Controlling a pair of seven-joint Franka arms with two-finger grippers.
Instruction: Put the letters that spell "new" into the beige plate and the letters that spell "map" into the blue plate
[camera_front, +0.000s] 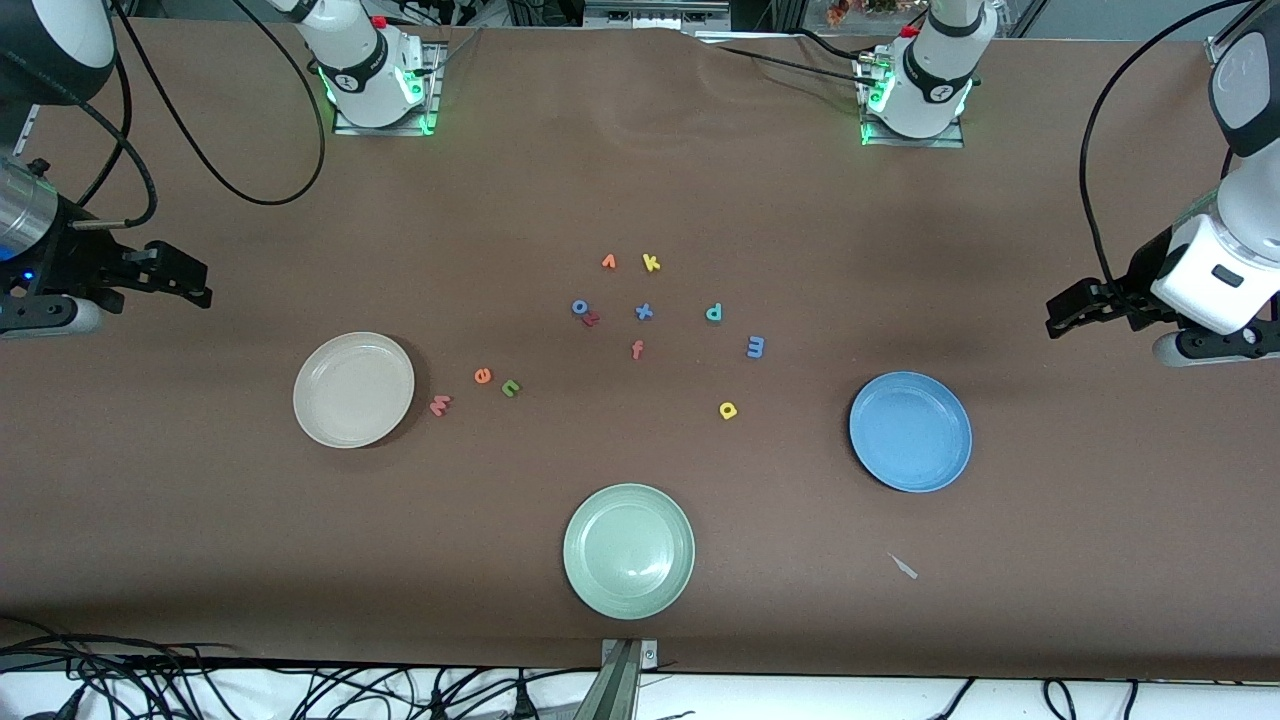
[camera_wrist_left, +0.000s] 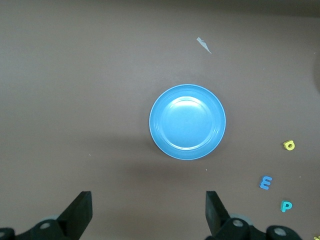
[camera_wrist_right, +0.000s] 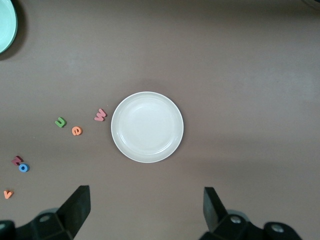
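Note:
The beige plate (camera_front: 353, 390) (camera_wrist_right: 147, 127) lies empty toward the right arm's end. Beside it on the cloth sit the pink w (camera_front: 440, 405) (camera_wrist_right: 100, 115), orange e (camera_front: 483, 376) (camera_wrist_right: 76, 131) and green n (camera_front: 511, 388) (camera_wrist_right: 60, 122). The blue plate (camera_front: 910, 431) (camera_wrist_left: 187, 121) lies empty toward the left arm's end. The yellow a (camera_front: 728, 410) (camera_wrist_left: 289, 145), blue m (camera_front: 756, 347) (camera_wrist_left: 265, 182) and teal p (camera_front: 714, 313) (camera_wrist_left: 286, 205) are scattered beside it. My right gripper (camera_front: 200, 283) (camera_wrist_right: 146, 197) and left gripper (camera_front: 1053, 317) (camera_wrist_left: 148, 200) hover open and empty over the table's two ends.
A pale green plate (camera_front: 628, 550) sits nearest the front camera. Mid-table lie an orange v (camera_front: 608, 262), yellow k (camera_front: 651, 263), blue o (camera_front: 579, 306), dark red letter (camera_front: 591, 319), blue x (camera_front: 644, 311) and salmon f (camera_front: 637, 349). A pale scrap (camera_front: 903, 566) lies near the blue plate.

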